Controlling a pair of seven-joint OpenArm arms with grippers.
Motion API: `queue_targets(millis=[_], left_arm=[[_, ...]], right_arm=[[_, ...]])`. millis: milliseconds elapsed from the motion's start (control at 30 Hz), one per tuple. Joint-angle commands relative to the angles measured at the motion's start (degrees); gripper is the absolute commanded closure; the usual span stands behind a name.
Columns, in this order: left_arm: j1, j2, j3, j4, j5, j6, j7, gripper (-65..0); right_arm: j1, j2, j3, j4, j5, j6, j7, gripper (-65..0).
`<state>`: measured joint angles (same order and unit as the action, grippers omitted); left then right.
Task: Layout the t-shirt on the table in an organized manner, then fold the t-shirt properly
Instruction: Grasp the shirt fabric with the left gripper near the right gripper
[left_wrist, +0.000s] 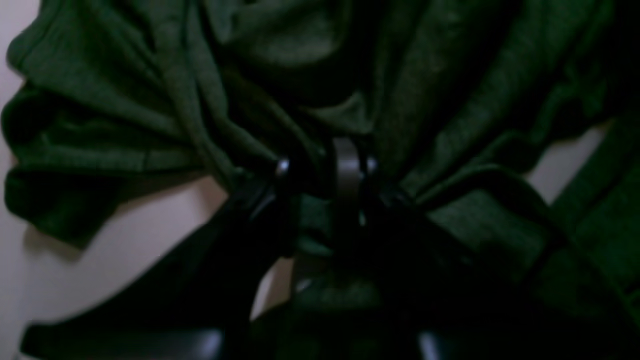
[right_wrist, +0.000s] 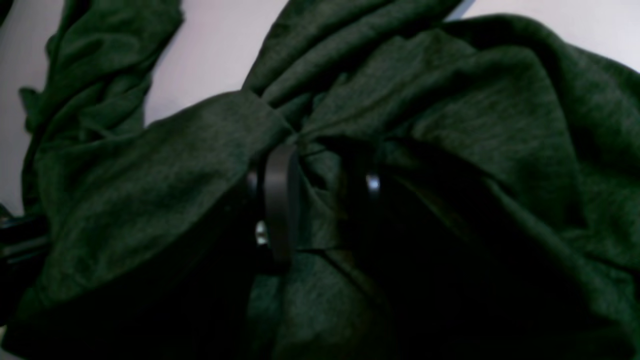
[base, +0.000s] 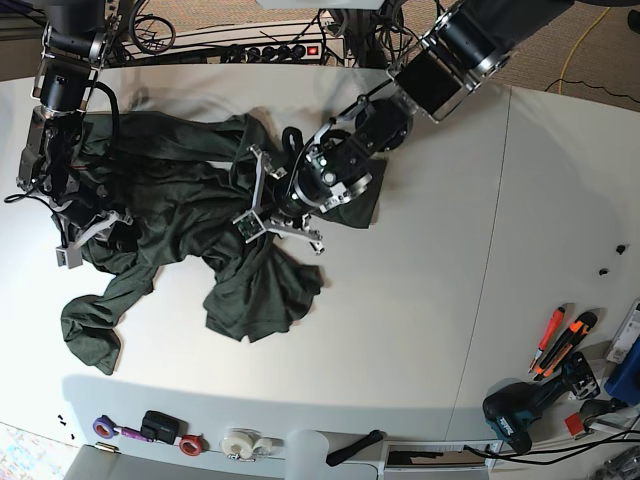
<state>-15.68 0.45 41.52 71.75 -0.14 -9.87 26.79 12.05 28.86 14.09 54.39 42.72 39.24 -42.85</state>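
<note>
Both claws pinch bunched folds of the crumpled t-shirt (base: 180, 225) on the desk (base: 420, 300): left claw (left_wrist: 325, 172) (mid-shirt), right claw (right_wrist: 320, 192) at its nine o'clock edge.

- Brown carpet floor (base: 590, 45) lies beyond the far edge, crossed by a yellow cable (base: 572, 50).
- A black power strip (base: 262, 52) with a red switch sits behind both arms.
- Light is even and bright.
</note>
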Motion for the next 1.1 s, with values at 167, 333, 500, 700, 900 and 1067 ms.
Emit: queue_targets(millis=[167,333,500,700,900,1067], left_arm=[[-4.4,0.5,-0.1,2.2,0.2,0.9,-0.2,-13.2],[-8.2,0.5,-0.1,2.2,-1.2,3.0,-0.2,-22.3],[-10.0,0.6,-0.1,2.1,-1.1,4.1,-1.3,-22.9],[-13.2,2.1,-0.1,-3.8,-1.2,5.6,-5.3,-22.8],[-20.6,7.3,-0.1,-18.6,-1.6,5.6,-9.7,-22.8],[-24.0,8.6,0.2,-26.6,-6.3,4.1,-13.6,-22.8]], right_arm=[[0.9,1.1,0.3,0.7,-0.3,0.8,-0.6,-17.6],[0.9,1.1,0.3,0.7,-0.4,0.8,-0.7,-17.6],[0.9,1.1,0.3,0.7,-0.7,0.8,-0.7,-17.6],[0.9,1.1,0.3,0.7,-0.8,0.8,-0.7,-17.6],[0.9,1.1,0.3,0.7,-1.0,0.8,-0.7,-17.6],[1.0,0.7,0.2,0.7,-2.5,0.8,-0.6,-17.6]])
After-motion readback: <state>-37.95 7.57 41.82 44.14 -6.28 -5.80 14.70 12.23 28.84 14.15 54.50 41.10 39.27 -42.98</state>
